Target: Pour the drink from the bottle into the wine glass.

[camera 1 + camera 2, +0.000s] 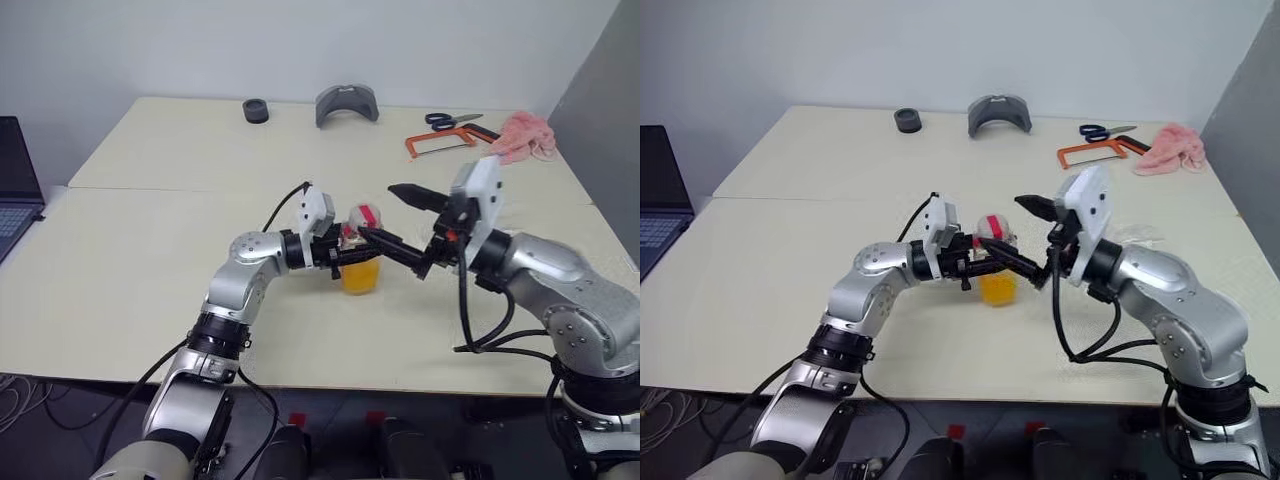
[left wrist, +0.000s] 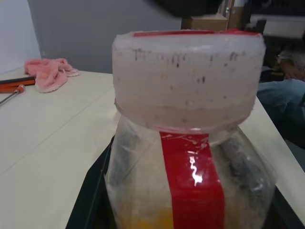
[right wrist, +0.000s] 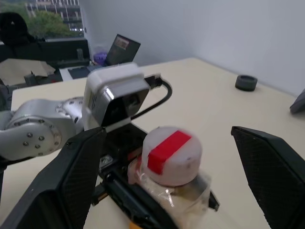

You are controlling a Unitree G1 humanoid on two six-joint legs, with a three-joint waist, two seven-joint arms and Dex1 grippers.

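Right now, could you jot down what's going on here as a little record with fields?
Bottle: upright, held above the table, white cap with a red stripe on
Drink: orange, filling the bottle's lower part
Left gripper: shut on the bottle
Right gripper: open, fingers near the cap, not yet around it
Wine glass: not seen
Far table edge: pink cloth, scissors

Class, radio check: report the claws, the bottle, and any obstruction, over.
Left claw shut on the bottle, cap still on. Right claw open, just short of the cap. Drink low in the bottle. Nothing between claw and cap, over.
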